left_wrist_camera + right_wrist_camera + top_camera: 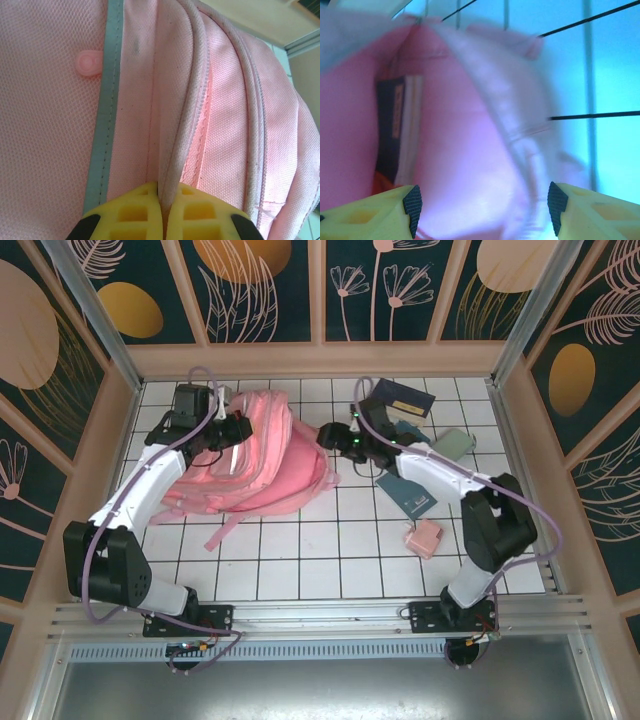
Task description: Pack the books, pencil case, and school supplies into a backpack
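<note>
Lying nearest the arm bases, off the near right of the backpack [270, 465], a small pink block [424, 537] sits on the bench [300, 560], and a loose strap [226, 532] trails from the backpack's near side. A little farther back, right of the backpack, a dark navy book [407, 494] lies flat beside the right arm.

At the backpack's far-left part, the left tool [163, 200] is clamped tight on a piped seam, pinching the fabric edge and apparently holding the opening up. The right tool [482, 202] stands at the backpack's right-hand mouth with its fingers spread wide and nothing between them. Just beyond it, inside the backpack, a thin dark book [395, 132] stands on edge against the pink lining.

Farther right of the backpack rests a pale mint pouch [456, 445]. Beyond the backpack's far right corner lies a second navy book [405, 400].

The step in hand looks like loading the books, with one inside and most things left on the bench. The next move probably calls for the right tool to back out of the mouth without snagging the fabric, then reach for the nearer navy book. That book is thin and flat, so it will likely need lifting by an edge. The left tool's pinch seems to stop the mouth sagging shut, though it will probably let go soon.
</note>
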Action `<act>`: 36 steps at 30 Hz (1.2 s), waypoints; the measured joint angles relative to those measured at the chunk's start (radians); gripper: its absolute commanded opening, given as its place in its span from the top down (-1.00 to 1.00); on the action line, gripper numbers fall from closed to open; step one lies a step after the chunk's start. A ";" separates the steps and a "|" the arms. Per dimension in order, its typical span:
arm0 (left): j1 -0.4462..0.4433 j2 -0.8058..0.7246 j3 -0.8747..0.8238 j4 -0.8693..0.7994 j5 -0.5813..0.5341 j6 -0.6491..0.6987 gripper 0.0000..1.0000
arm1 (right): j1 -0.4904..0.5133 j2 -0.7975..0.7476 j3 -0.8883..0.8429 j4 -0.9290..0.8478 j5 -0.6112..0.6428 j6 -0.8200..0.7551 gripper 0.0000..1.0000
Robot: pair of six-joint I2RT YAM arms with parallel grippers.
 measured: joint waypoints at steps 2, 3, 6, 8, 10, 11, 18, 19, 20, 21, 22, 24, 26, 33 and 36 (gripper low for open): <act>0.000 0.001 -0.020 0.003 0.005 0.015 1.00 | -0.063 -0.024 -0.023 -0.008 0.023 -0.010 -0.42; 0.000 0.001 -0.027 0.003 0.006 0.021 1.00 | -0.098 -0.029 -0.029 -0.011 0.038 -0.010 -0.42; 0.000 0.001 -0.039 0.003 0.006 0.041 1.00 | -0.198 -0.029 -0.039 -0.016 0.072 -0.014 -0.42; 0.000 0.001 -0.040 0.003 0.008 0.048 1.00 | -0.256 -0.023 -0.037 -0.018 0.086 -0.015 -0.41; 0.000 0.001 -0.042 0.004 0.009 0.052 1.00 | -0.304 -0.001 -0.023 -0.019 0.096 -0.018 -0.37; 0.000 0.001 -0.043 0.005 0.010 0.053 1.00 | -0.325 0.021 -0.005 -0.022 0.099 -0.021 -0.34; 0.000 0.001 -0.069 0.031 0.026 0.054 1.00 | -0.402 0.242 0.237 -0.044 0.118 -0.061 0.06; 0.000 0.001 -0.071 0.034 0.028 0.054 1.00 | -0.409 0.274 0.272 -0.048 0.120 -0.064 0.08; 0.000 0.001 -0.074 0.037 0.029 0.054 1.00 | -0.415 0.311 0.315 -0.056 0.127 -0.066 0.12; 0.000 0.001 -0.076 0.039 0.031 0.054 1.00 | -0.419 0.346 0.356 -0.064 0.133 -0.067 0.18; 0.000 0.001 -0.077 0.041 0.032 0.053 1.00 | -0.422 0.380 0.393 -0.072 0.138 -0.068 0.21; 0.000 0.001 -0.079 0.042 0.032 0.050 1.00 | -0.428 0.459 0.482 -0.093 0.148 -0.065 0.33; 0.000 0.001 -0.080 0.045 0.033 0.050 1.00 | -0.431 0.535 0.567 -0.116 0.154 -0.059 0.35; 0.000 0.001 -0.080 0.045 0.035 0.050 1.00 | -0.433 0.707 0.723 -0.158 0.158 0.009 0.36; 0.000 0.005 -0.079 0.044 0.036 0.050 1.00 | -0.433 0.784 0.818 -0.188 0.140 0.033 0.36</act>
